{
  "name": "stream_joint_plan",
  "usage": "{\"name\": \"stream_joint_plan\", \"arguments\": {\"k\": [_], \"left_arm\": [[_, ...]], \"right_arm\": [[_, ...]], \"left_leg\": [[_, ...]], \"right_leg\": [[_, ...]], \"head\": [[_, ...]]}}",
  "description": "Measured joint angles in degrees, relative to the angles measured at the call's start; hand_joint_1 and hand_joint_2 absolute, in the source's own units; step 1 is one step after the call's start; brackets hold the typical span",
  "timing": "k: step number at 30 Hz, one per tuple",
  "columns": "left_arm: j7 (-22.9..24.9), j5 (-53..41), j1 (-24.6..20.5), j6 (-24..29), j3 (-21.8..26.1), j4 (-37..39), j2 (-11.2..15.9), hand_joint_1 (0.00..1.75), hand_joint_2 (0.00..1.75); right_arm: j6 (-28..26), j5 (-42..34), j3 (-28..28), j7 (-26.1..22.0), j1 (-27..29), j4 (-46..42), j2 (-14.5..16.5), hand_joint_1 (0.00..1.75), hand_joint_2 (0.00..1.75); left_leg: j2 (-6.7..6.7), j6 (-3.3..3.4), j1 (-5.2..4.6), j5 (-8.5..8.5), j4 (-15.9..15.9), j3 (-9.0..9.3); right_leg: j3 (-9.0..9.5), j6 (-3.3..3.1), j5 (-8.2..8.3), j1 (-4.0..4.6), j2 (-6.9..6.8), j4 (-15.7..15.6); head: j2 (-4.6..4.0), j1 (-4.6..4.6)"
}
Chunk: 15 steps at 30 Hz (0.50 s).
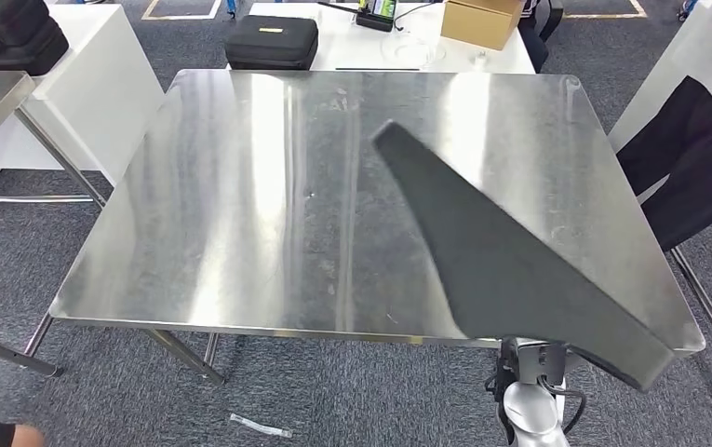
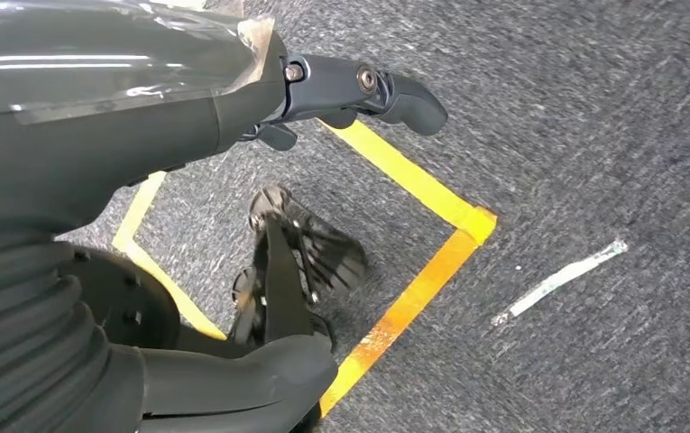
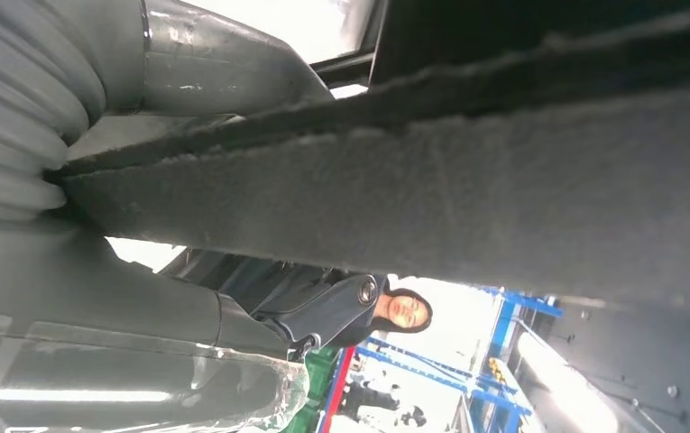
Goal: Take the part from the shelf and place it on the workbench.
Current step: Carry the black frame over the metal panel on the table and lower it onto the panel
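Head view: dark part (image 1: 510,270) hides right hand's fingers over workbench (image 1: 240,205).

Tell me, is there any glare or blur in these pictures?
Head view: bright streaks of glare run down the steel table; the dark part looks sharp. Left wrist view: the left hand is sharp, the carpet slightly smeared. Right wrist view: background washed out white behind the right hand.
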Motion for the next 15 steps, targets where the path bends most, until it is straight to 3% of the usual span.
{"name": "stream_joint_plan", "arguments": {"k": [2,4,8,10,12,15], "left_arm": [[0.05,-0.19,-0.06,0.16,0.00,0.00,0.01,0.00,1.75],[0.26,-0.49,-0.21,0.38,-0.02,0.00,-0.01,0.00,1.75],[0.60,-0.97,-0.60,0.74,-0.13,0.00,-0.36,0.00,1.75],[0.62,-1.23,-0.82,1.10,-0.21,0.00,-0.59,0.00,1.75],[0.64,-1.60,-1.20,1.45,-0.33,0.00,-0.84,0.00,1.75],[0.79,-2.08,-1.56,1.70,-0.73,0.00,-1.32,0.00,1.75]], "right_arm": [[0.56,0.02,0.40,0.00,-0.24,0.30,0.01,1.73,1.75],[1.02,0.09,0.84,0.01,-0.77,0.65,-0.03,1.73,1.75],[1.46,0.52,1.42,0.26,-2.02,1.47,-0.18,1.73,1.75],[1.59,0.90,1.68,0.72,-3.00,2.16,-0.37,1.73,1.75],[1.70,1.42,1.94,1.63,-4.22,3.24,-0.62,1.73,1.75],[1.63,2.25,2.38,2.60,-6.23,5.56,-0.97,1.73,1.75]], "left_leg": [[0.00,0.76,-0.12,5.53,-6.84,1.78],[0.09,1.52,-0.46,8.53,-13.08,4.37],[0.05,2.18,-0.87,8.24,-15.40,5.71],[-0.01,2.29,-0.85,8.34,-16.10,6.47],[-0.13,2.20,-1.14,8.24,-16.19,6.80],[-0.17,2.27,-1.44,8.14,-16.18,6.62]], "right_leg": [[1.11,0.21,-0.82,0.11,0.22,-0.01],[1.87,0.71,-1.58,0.48,0.36,-0.01],[1.97,1.85,-2.12,0.53,0.25,-0.37],[2.38,2.54,-1.47,0.72,0.12,-0.48],[3.08,2.57,-1.04,0.77,0.03,-1.05],[3.59,2.08,-1.75,0.64,-0.02,-2.18]], "head": [[-0.01,0.01],[0.00,0.03],[0.00,0.05],[0.00,0.12],[-0.01,0.16],[0.00,0.14]]}}
